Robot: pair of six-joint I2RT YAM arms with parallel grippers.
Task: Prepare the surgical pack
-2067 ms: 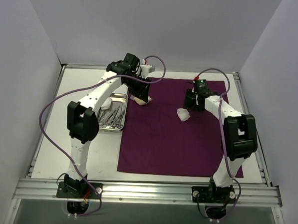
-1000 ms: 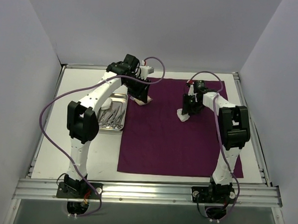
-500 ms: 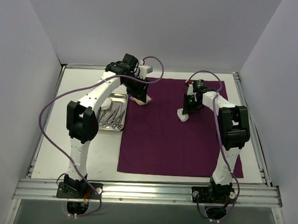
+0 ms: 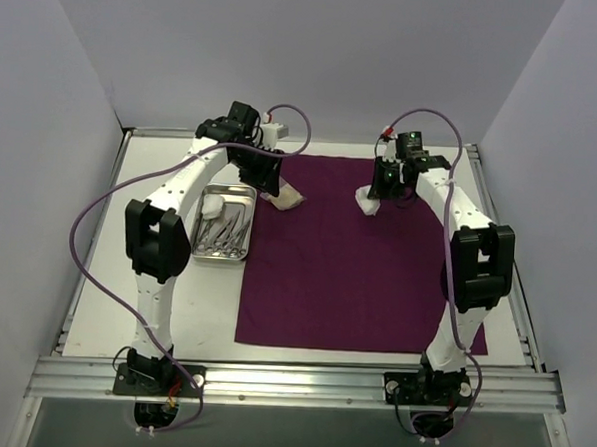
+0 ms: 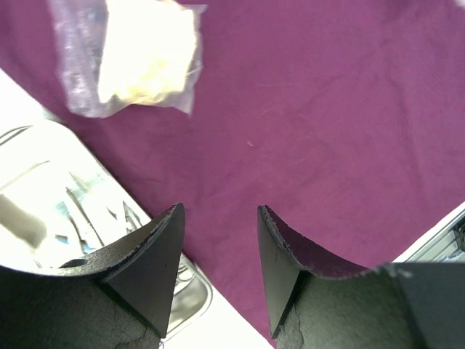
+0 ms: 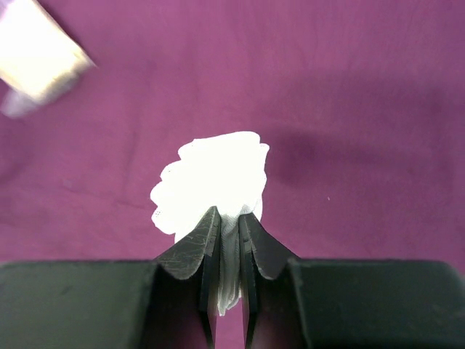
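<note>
The cloth [image 4: 355, 287] is spread flat on the counter [image 4: 209, 309]. The tray [image 4: 220, 259] is set just beside the cloth's left edge. Thin tools [image 4: 230, 232] and a second pad [image 4: 212, 206] are laid in it, so part of the pack looks done.

The right gripper [image 6: 227, 218] is pressed together on a gauze pad [image 6: 214, 174]. The pad is pinched by its near edge and sticks out ahead of the gripper. A soft shadow is seen on the cloth beside it, so the pad seems to be held well above the cloth.

The left gripper [image 5: 218, 218] is spread and nothing is held in it. A clear packet [image 5: 138, 58] lies on the cloth ahead of it and to its left. The tray is seen low on its left side.

The gauze pad and maybe the packet are likely meant for the tray next. The cloth is not yet folded, so much of the job seems left.
</note>
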